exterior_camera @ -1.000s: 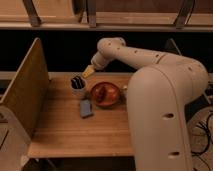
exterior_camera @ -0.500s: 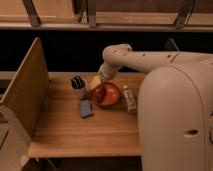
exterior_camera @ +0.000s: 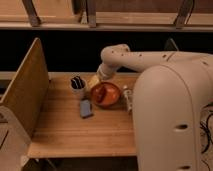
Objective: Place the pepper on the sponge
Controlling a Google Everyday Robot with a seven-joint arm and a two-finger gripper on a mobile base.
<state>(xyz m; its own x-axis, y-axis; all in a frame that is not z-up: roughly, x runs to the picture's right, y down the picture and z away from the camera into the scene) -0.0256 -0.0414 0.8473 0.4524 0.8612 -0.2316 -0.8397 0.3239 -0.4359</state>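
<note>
In the one camera view, your main risk is crowding near the back edge of the counter (exterior_camera: 75, 132). The gripper (exterior_camera: 95, 80) hangs there between the white cup (exterior_camera: 77, 86) of dark utensils and the orange bowl (exterior_camera: 116, 100), so a careless reach could tip the cup or shove the bowl into the small pale object (exterior_camera: 128, 96) just to its right. A second risk is colour: the pepper (exterior_camera: 100, 93) reads only as a darker reddish lump inside the bowl, close to the bowl's own shade, so you could grab the rim instead. A third is the landing: the pepper is rounded and the sponge (exterior_camera: 86, 108) is small and flat, so a release off centre or from high up would likely let it roll onto the wood. The sponge lies bare toward the middle of the counter, just in front of the cup and beside the bowl's front-left side. The pepper sits in the bowl's left half, just in front of and slightly right of the gripper, near it but apparently apart. The gripper is not clamped on anything, but you cannot tell whether it is apart or together, so confirm that before moving
</note>
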